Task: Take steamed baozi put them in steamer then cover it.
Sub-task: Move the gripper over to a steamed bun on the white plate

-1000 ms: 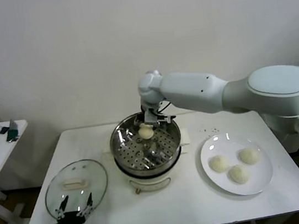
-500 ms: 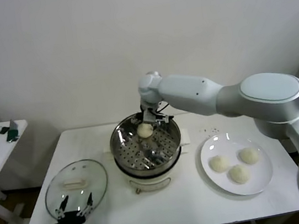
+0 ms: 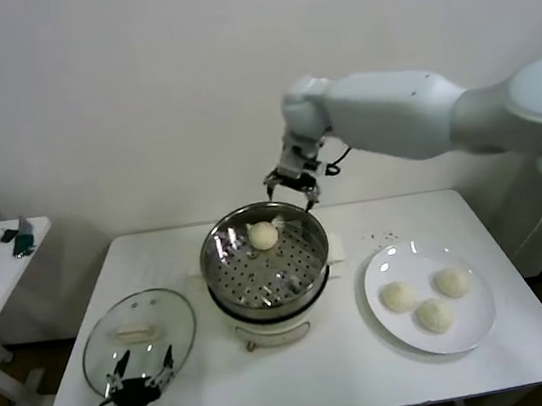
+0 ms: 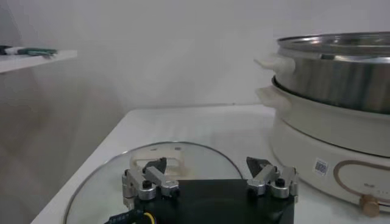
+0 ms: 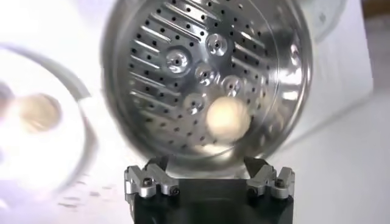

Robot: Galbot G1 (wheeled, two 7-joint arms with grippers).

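glass, round and metal-rimmed, the cover (image 3: 137, 332) lies flat on the white bench (image 3: 306, 380) at my left, just ahead of my left hand (image 3: 141, 368), which waits spread and empty. the shiny perforated steel steamer (image 3: 264, 255) holds one cream-white round baozi (image 3: 263, 234). my right hand (image 3: 292, 182) hangs above its far rim, fingers wide, holding nothing. three buns (image 3: 427, 300) sit on the flat white plate (image 3: 382, 270).

Right arm (image 3: 411, 123): smooth pale grey-white shells, rounded at the joints, with a large domed housing at the shoulder end and a thin black cable looping at the wrist. Right gripper (image 3: 292, 184): black body, dark fingers, silver metal finger mounts (image 5: 150, 181) with black screw heads. Left gripper (image 3: 140, 374): same black body, silver screwed mounts, black pointed fingertips (image 4: 259, 165).
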